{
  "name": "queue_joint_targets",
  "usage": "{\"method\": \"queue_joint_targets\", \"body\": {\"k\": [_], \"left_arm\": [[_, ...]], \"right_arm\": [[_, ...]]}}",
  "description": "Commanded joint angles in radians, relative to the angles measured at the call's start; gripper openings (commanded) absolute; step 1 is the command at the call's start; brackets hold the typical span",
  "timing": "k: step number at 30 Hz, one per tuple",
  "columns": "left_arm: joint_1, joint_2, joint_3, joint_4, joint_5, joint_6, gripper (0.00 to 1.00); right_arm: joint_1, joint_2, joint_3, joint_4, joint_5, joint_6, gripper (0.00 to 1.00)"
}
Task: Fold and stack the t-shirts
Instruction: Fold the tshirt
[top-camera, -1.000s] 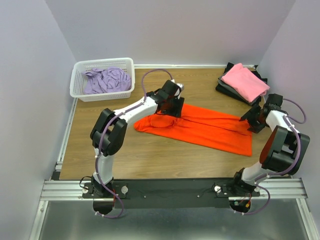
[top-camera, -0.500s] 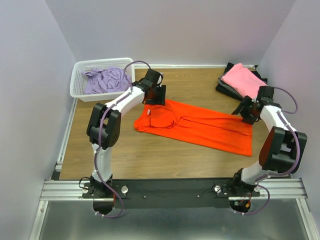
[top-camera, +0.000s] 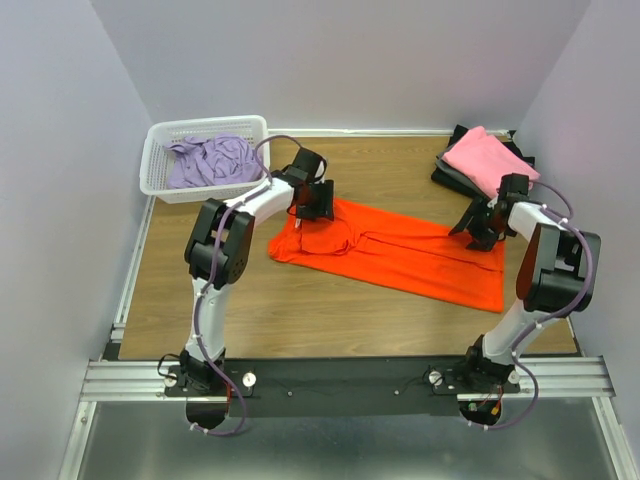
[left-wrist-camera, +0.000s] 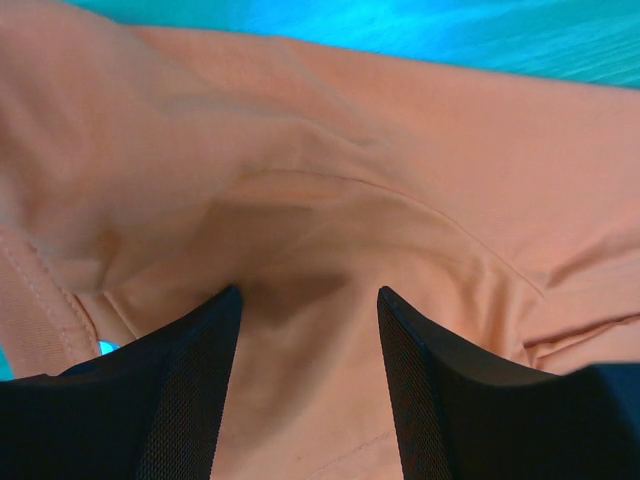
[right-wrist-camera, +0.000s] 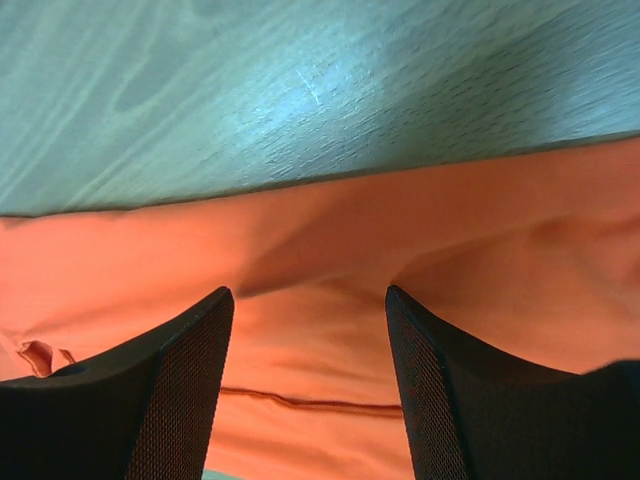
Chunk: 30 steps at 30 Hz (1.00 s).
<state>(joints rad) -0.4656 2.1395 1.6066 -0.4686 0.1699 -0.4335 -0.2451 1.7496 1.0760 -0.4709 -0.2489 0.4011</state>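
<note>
the orange t-shirt (top-camera: 400, 255) lies flat on the bench (top-camera: 300, 315), thin, limp and apt to bunch, so pinch its far edge at both ends, where the left hand (top-camera: 318, 207) and right hand (top-camera: 478, 230) hover part-open, holding nothing.

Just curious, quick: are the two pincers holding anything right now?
Left pincer: open, over the orange t-shirt, holding nothing.
Right pincer: open, also over it, holding nothing.

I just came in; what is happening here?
Two robot arms work on an orange t-shirt spread on the table. The left fingers are open over its left end, the right fingers over its right end; neither grips yet. A pink shirt tops a dark pile behind; a lavender shirt sits in the basket.
</note>
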Motion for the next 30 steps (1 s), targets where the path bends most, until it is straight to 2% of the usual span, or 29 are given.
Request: {"method": "queue_joint_targets", "body": {"k": [1,6,24,30], "left_arm": [[0.013,0.057,-0.010,0.039,0.048,-0.014,0.65],[0.024,0.131,0.044,0.030,0.033,0.010,0.65],[0.073,0.390,0.505,-0.103,0.000,0.137,0.65],[0.073,0.372,0.588,-0.100,0.011,0.144,0.65]], "right_arm": [[0.000,0.039,-0.024,0.015,-0.061,0.027,0.69],[0.000,0.044,-0.080,-0.008,-0.078,0.076,0.69],[0.047,-0.061,-0.122,-0.192,0.059,0.137,0.68],[0.053,-0.110,-0.047,-0.221,0.085,0.131,0.68]]}}
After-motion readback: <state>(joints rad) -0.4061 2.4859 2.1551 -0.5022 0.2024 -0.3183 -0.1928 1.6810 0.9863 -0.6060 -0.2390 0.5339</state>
